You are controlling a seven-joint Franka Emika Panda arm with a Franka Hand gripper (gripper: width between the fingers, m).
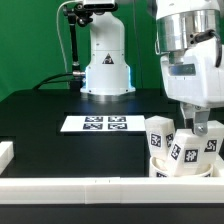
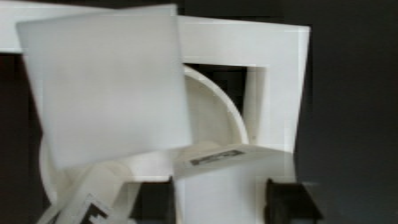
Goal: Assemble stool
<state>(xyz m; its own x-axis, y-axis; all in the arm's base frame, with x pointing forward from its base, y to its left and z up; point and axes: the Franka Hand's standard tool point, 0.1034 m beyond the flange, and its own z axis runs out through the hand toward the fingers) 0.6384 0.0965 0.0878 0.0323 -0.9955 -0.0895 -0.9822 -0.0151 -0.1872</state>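
**Leg held over the seat, ready for seating**

The gripper (image 1: 203,128) sits low at the exterior view's right, near the front border bar (image 1: 100,186), right over the cluster of stool parts. There the round seat (image 1: 178,166) rests on the black table (image 1: 60,110), with two tagged legs (image 1: 160,133) already standing up from it. A third leg (image 1: 206,146) stands between the gripper's fingers, at the side of the seat nearest the exterior view's front.

In the wrist view a broad white block, that leg (image 2: 107,100), fills the space between the dark fingertips (image 2: 285,195), and the jaws look clamped onto it; the seat's curved rim (image 2: 222,110) shows behind. So the tool appears to be grasping the leg rather than released.

By my reading, the step in hand is fitting the last leg into the seat. Whether the leg's end has already entered its socket cannot be told: the joint is not clear in either view.

The next move probably calls for keeping the leg upright and in line with its hole, pressing or twisting it home, and holding the seat from sliding against the border bar. The marker board (image 1: 104,123) lies well apart, mid-table, clear of the work.
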